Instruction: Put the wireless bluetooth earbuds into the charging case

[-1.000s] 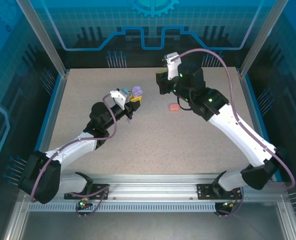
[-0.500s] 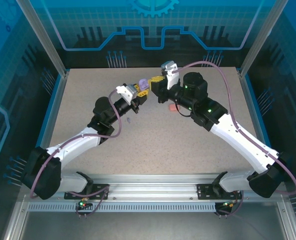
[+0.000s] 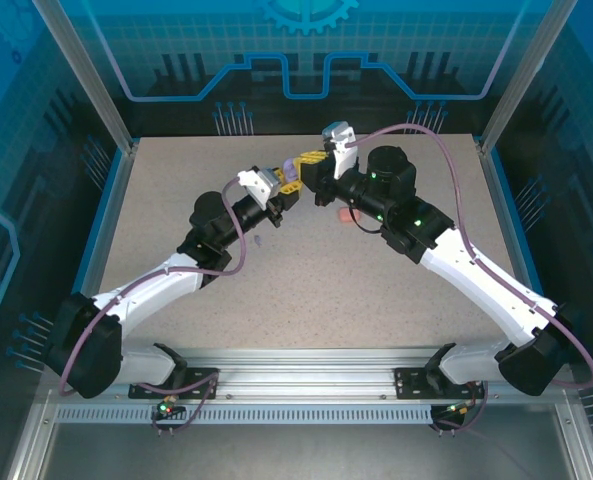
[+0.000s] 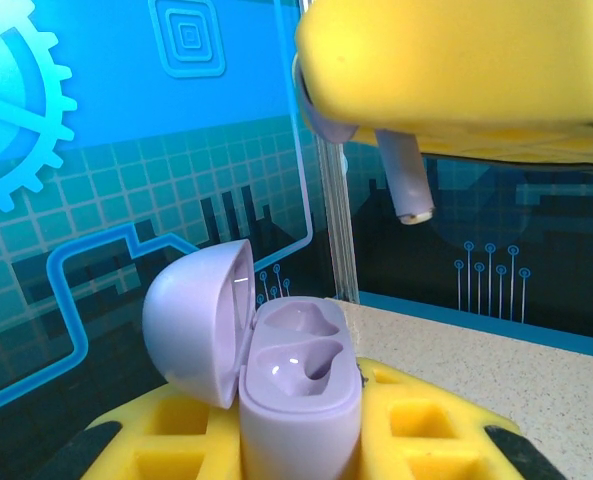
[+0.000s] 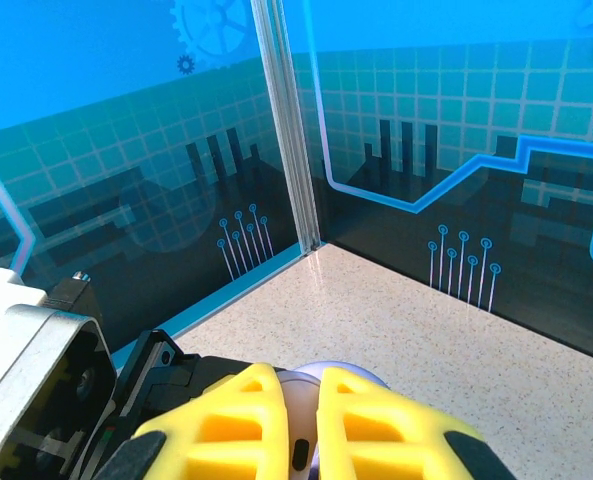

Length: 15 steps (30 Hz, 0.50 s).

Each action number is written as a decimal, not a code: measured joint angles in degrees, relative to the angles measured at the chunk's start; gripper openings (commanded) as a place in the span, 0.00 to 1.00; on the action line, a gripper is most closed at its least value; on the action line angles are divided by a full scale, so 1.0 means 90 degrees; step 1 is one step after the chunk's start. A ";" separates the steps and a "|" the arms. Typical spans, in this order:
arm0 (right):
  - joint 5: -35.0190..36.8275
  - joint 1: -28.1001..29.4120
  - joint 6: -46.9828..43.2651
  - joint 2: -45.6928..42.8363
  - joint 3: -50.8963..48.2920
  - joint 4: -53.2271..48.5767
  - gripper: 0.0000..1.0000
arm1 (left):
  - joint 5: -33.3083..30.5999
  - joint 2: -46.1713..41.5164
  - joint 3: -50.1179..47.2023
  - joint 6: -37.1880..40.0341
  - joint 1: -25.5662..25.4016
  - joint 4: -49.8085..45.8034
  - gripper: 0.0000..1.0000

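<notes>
left claw [image 4: 301, 440] gripping case [image 4: 298, 385], right claw [image 5: 308, 420] pinching earbud [image 4: 404, 182]

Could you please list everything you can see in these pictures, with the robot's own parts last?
charging case: one, lavender, lid open, both wells empty, held upright between the left gripper's yellow fingers
earbud: one, lavender, pinched in the right gripper, stem pointing down, above the case and apart from it
second case: one, coral-pink, lying on the table under the right arm
small speck: one, lavender, on the table beside the left arm; too small to identify
table: one, speckled beige
left gripper: one, yellow fingers, shut on the charging case
right gripper: one, yellow fingers, shut on the earbud
</notes>
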 measured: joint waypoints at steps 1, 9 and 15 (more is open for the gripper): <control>0.0000 0.0000 0.0002 0.0000 0.0000 -0.0002 0.10 | 0.0010 0.0000 0.0002 0.0000 0.0000 -0.0015 0.00; 0.0002 0.0000 0.0056 0.0029 -0.0083 0.0066 0.10 | 0.0066 0.0000 0.0007 -0.0017 0.0000 -0.0058 0.00; 0.0012 0.0000 0.0080 0.0134 -0.0083 0.0068 0.09 | 0.0104 -0.0002 0.0007 -0.0019 0.0000 -0.0061 0.00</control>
